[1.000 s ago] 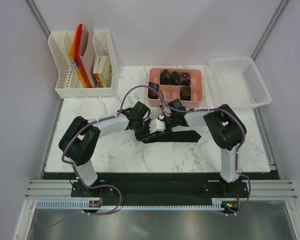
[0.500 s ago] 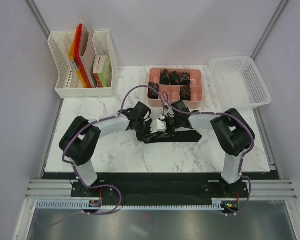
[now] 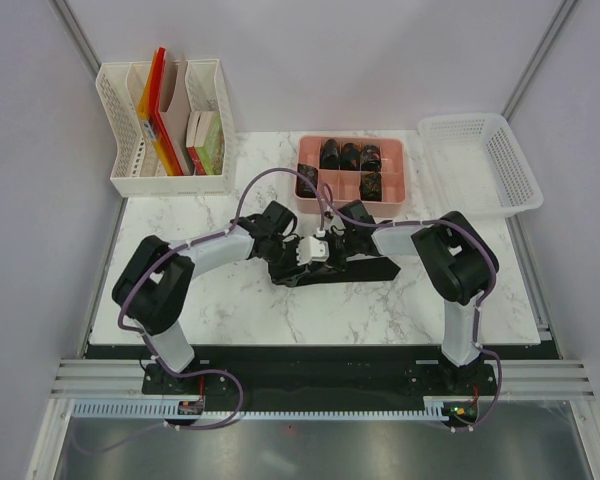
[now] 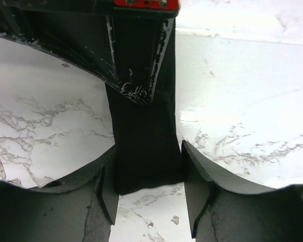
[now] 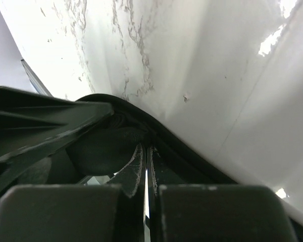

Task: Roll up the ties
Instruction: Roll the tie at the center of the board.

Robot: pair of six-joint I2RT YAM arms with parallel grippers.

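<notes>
A blackish tie (image 3: 365, 268) lies flat across the middle of the marble table, and both grippers meet over its left end. My left gripper (image 3: 300, 262) is open. In the left wrist view its fingers (image 4: 194, 176) stand on either side of the tie's (image 4: 141, 126) squared end, which rests on the table between them. My right gripper (image 3: 327, 258) is shut. Its closed fingers (image 4: 134, 55) lie on top of the strip, pointing at the left gripper. In the right wrist view, dark fabric (image 5: 108, 148) bulges beside the shut tips (image 5: 146, 162).
A pink tray (image 3: 407, 170) behind the grippers holds several rolled ties (image 3: 350, 155). At the back right there is a white basket (image 3: 480, 165). A white file organizer (image 3: 165, 130) with folders stands at the back left.
Both grippers have stayed at the tie's left end. The left arm has shifted slightly left, and the tie's right end has moved slightly toward the back.
</notes>
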